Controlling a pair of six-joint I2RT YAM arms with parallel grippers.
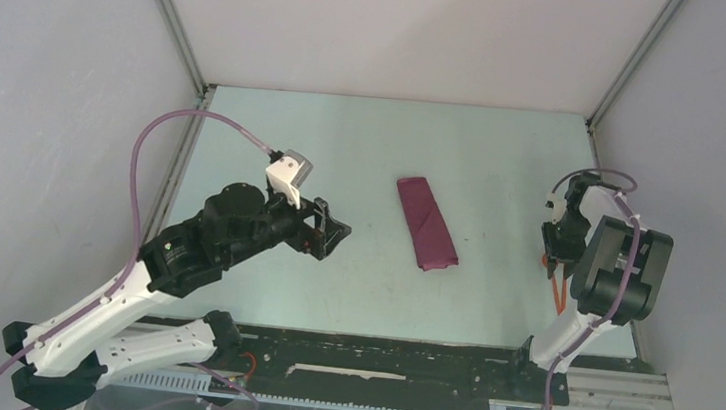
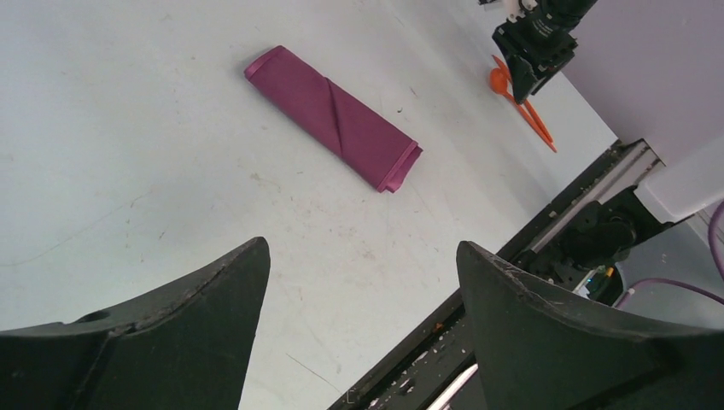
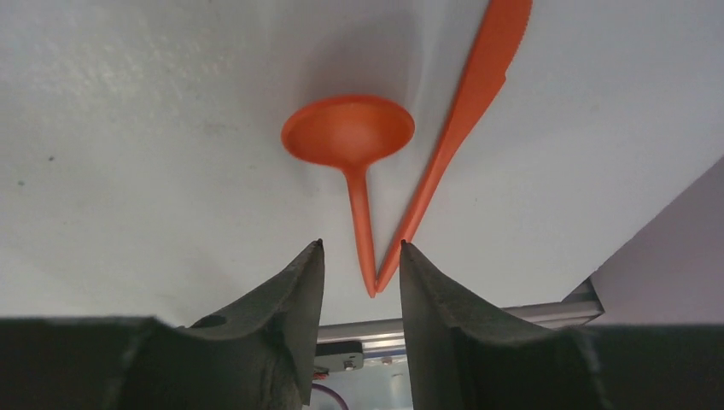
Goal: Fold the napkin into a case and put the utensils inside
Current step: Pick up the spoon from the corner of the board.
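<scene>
The maroon napkin lies folded as a narrow case (image 1: 426, 223) in the middle of the table, flat and slanted; it also shows in the left wrist view (image 2: 333, 118). The orange spoon (image 3: 350, 137) and the slim straight utensil (image 3: 465, 111) lie in a V on the table at the right (image 1: 559, 292), handle ends touching. My right gripper (image 3: 360, 245) is partly open and closing just above them, and the joined handle ends sit between its fingers without touching them. My left gripper (image 2: 363, 248) is open and empty, raised left of the case (image 1: 331, 232).
The black rail (image 1: 374, 362) runs along the table's near edge. Grey walls (image 1: 49, 84) close in the left, back and right sides. The utensils lie close to the right wall and its metal frame (image 3: 546, 312).
</scene>
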